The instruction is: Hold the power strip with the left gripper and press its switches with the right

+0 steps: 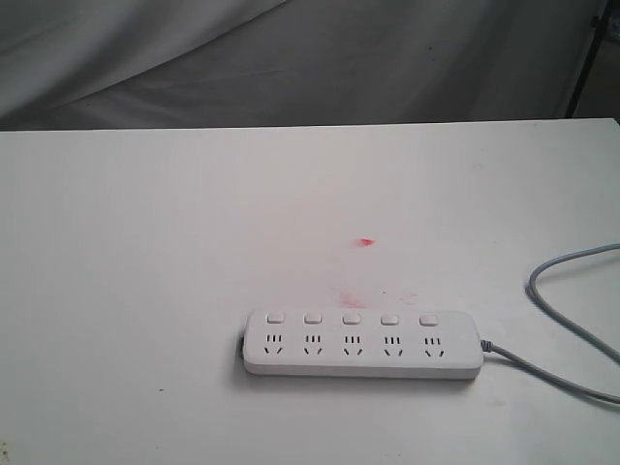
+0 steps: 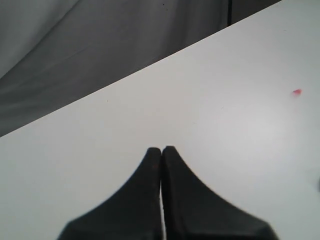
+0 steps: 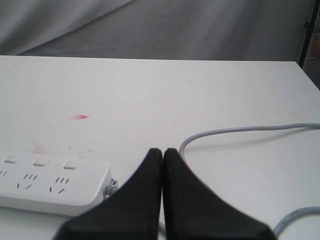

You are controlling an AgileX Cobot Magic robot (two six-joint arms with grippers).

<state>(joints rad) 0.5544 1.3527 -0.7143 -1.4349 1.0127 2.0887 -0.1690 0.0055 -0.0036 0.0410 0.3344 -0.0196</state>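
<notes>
The white power strip lies flat near the front of the white table. A row of five white switches runs along its far edge, above the sockets. Its grey cord leaves the right end and loops away to the right. No arm shows in the exterior view. My left gripper is shut over bare table, with the strip out of its view. My right gripper is shut too; the power strip's cord end with three switches lies just beside it, and the cord curves beyond.
A small red mark and faint pink smudges sit on the table behind the strip. Grey cloth hangs past the table's far edge. A dark stand leg rises at the back right.
</notes>
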